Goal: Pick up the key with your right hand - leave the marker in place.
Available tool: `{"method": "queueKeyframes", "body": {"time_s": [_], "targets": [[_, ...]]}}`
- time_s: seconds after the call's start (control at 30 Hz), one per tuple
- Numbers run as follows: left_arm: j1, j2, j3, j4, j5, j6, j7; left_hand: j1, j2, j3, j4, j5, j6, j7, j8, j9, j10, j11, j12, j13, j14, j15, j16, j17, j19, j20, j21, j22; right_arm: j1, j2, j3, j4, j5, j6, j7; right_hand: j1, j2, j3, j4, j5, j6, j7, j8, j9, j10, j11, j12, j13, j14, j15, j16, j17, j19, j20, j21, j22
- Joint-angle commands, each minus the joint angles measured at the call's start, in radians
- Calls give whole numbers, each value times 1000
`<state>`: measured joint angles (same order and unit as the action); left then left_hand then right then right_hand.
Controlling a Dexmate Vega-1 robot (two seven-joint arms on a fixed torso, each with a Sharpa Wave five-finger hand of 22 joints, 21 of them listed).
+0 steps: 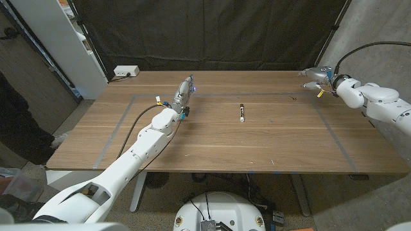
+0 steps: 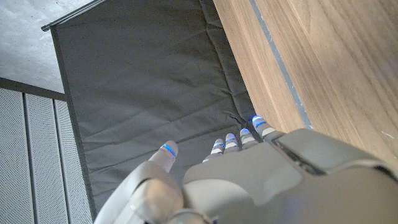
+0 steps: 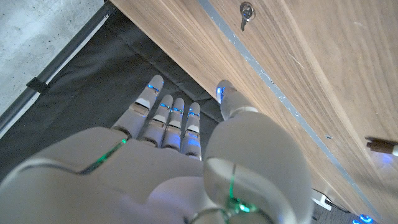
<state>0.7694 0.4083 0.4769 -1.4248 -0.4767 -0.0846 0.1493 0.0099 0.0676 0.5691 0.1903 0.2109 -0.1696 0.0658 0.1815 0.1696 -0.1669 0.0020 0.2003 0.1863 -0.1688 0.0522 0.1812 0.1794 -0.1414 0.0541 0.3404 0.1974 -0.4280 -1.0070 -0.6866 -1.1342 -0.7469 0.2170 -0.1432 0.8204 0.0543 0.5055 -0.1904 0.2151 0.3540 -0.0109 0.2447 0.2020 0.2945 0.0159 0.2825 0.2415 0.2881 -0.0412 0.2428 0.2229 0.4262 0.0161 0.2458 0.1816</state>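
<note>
The key (image 3: 246, 12), small, thin, stiff metal lying flat on the bench (image 1: 212, 141) near its far right edge, looks light but slippery, likely best pinched at its round bow by the right hand (image 1: 316, 78), whose fingers (image 3: 168, 118) are apart and empty.

I stand at a wooden table (image 1: 212, 138) with grey tape lines (image 1: 115, 131). Behind it hangs a black curtain (image 1: 212, 32); a white power strip (image 1: 126, 71) sits at the table's far corner beside a white shelf unit (image 1: 70, 38).
</note>
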Motion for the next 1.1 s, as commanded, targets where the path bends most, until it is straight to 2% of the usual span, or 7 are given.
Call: {"method": "queueKeyframes", "body": {"time_s": [0.03, 0.43, 0.73, 1.1], "targets": [[-9, -5, 6, 1, 0, 9, 2, -11, 93, -4, -1, 4, -24, -8, 5, 5, -37, 3, 7, 2, -67, 3, 6, 2, -4, 5, -3, 3, 28, 16, -37, 42, -51, 11, -10, 9, -7, 3, 7, 6, 12, -1, 6, 4, 2, -13, 0, -1, 7, -42, -2, 4, 12, 0, 3, 1], [-23, -16, 10, 27, -3, 6, -7, -12, 94, -8, 0, 5, -15, -14, 7, 5, -37, 2, 6, 2, -66, 1, 6, 2, -2, 7, -3, 4, 59, 43, -67, 92, -70, 21, -26, 6, -11, 4, 20, 8, 26, -4, 11, 4, 2, -14, -4, -2, 8, -43, -3, 9, 14, 3, 2, 1], [-31, -21, 10, 41, -9, 11, -14, -13, 94, -11, 1, 6, -14, -15, 6, 5, -39, 1, 5, 2, -68, 1, 6, 2, -3, 8, -3, 4, 67, 56, -91, 116, -89, 31, -69, 33, -11, 15, 16, 15, 69, -13, 32, 7, 16, -24, -4, -3, 23, -59, -1, 13, 30, -2, 4, 1], [-41, -29, 11, 62, -14, 6, -27, -14, 95, -15, 1, 6, -16, -10, 4, 6, -45, 6, 3, 2, -71, 2, 5, 2, -6, 9, -5, 4, 75, 59, -112, 123, -104, 32, -59, 55, -20, 23, 11, 22, 93, -28, 45, 9, 20, -34, -8, -4, 31, -66, -3, 13, 42, -5, 6, 2]]}}
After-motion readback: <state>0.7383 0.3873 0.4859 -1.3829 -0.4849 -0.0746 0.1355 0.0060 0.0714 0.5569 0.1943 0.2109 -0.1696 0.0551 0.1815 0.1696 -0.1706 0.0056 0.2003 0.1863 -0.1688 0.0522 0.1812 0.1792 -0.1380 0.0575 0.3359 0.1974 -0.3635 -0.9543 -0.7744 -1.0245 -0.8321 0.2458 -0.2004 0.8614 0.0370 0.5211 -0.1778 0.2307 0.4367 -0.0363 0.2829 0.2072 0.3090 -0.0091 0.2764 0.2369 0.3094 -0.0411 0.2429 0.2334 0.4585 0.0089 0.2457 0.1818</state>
